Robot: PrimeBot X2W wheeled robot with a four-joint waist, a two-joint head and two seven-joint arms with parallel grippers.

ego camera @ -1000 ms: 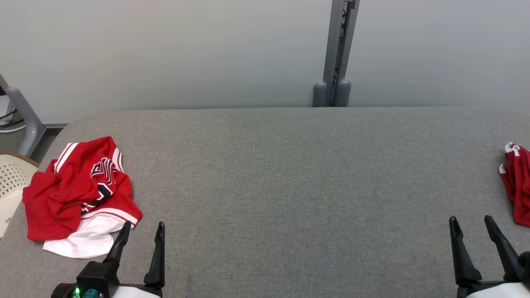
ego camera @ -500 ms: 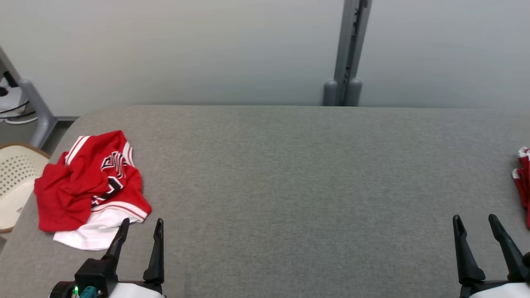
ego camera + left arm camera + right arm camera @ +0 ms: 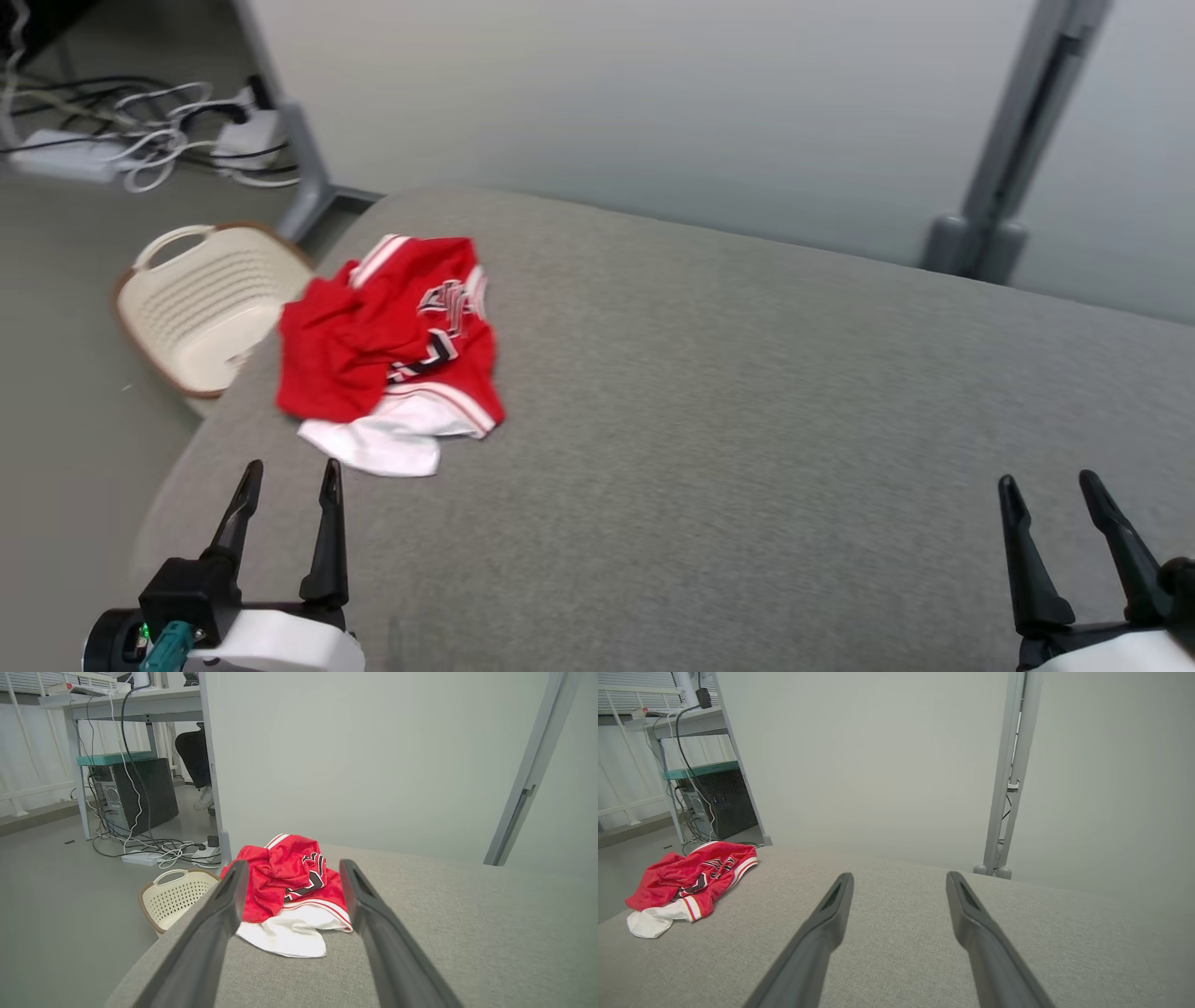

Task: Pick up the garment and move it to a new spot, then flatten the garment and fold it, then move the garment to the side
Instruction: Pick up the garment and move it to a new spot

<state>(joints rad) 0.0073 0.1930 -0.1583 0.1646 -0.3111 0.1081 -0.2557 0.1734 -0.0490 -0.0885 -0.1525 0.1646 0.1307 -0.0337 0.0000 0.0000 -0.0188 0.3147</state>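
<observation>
Left gripper point(image 3: 291, 465), right gripper point(image 3: 1047, 478): spread wide, held nothing. Hovered short of crumpled garment point(image 3: 373, 355) on grey table point(image 3: 747, 420); judged every step undone, pickup first.

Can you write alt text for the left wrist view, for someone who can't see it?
A crumpled red and white jersey lies on a grey table, framed between the open fingers of the left gripper. A cream basket sits on the floor nearby.
</observation>
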